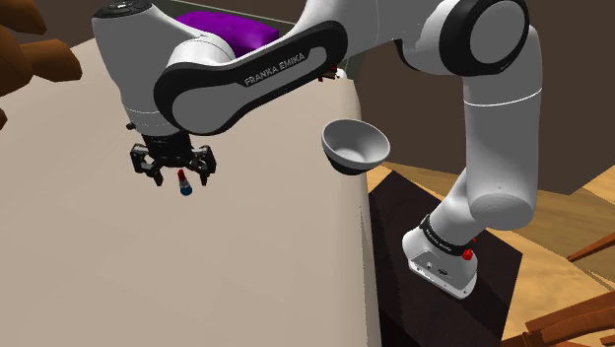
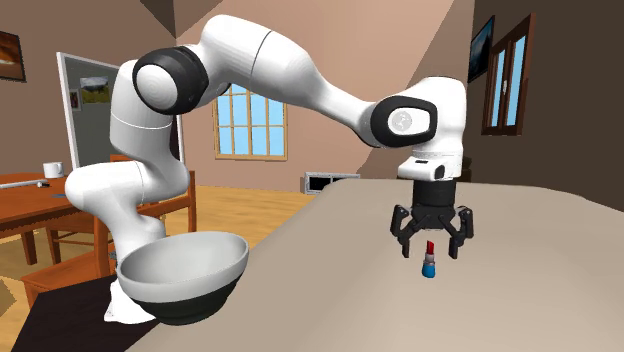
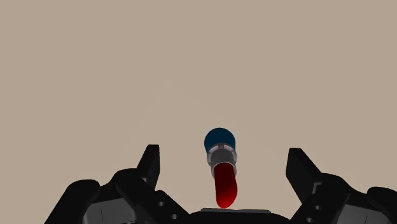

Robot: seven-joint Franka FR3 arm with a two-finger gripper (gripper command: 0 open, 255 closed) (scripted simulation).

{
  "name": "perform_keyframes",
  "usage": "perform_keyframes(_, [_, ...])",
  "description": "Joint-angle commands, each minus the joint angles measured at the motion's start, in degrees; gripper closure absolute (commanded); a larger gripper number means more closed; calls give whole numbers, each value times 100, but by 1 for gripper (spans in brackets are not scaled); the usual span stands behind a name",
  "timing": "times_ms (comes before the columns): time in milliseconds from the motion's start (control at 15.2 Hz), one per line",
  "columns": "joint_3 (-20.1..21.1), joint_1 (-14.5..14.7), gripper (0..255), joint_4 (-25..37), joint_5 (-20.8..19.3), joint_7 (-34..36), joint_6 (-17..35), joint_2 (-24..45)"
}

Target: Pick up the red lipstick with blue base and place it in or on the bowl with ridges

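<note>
Lipstick [image 2: 429, 260] stands upright on beige bed [image 1: 246, 256], blue base down, grey collar mid-body, red rounded tip up, right betw. the two black fingers of the gripper [image 2: 430, 248]. Claw is wide: both fingers well clear of the stick on either side, no contact, so nothing held yet. Wrist view shows the stick [image 3: 221, 168] at a slant, roughly centred in the gap. Handling, my read: v. small and prob. light, rigid body, smooth round section, so likely slippery and prone to roll or tip if one finger touches first; narrow foot, tall for its width. Best hold looks like collar or upper part of blue base, where the sides run straight. Avoid the red tip, since it tapers and could pop out on squeeze, and would be the fragile bit on a real one. Fingertips in second ext. view sit abt. level w/ red part, so prob. needs a bit lower before closing. Bowl [image 2: 190, 268] pale, at bed edge near stand, well apart from the stick; ridges not discernible. Counts: lipstick x1, bowl x1, gripper x1.
</note>
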Motion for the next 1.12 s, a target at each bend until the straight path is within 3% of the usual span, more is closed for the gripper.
perform_keyframes(0, [0, 0, 0, 0, 0, 0, 0, 0])
perform_keyframes(66, [0, 0, 0, 0, 0, 0, 0, 0])
perform_keyframes(132, [0, 0, 255, 0, 0, 0, 0, 0])
perform_keyframes(726, [0, 0, 255, 0, 0, 0, 1, 0])
perform_keyframes(1056, [62, -10, 255, 202, 97, -65, -305, -129])
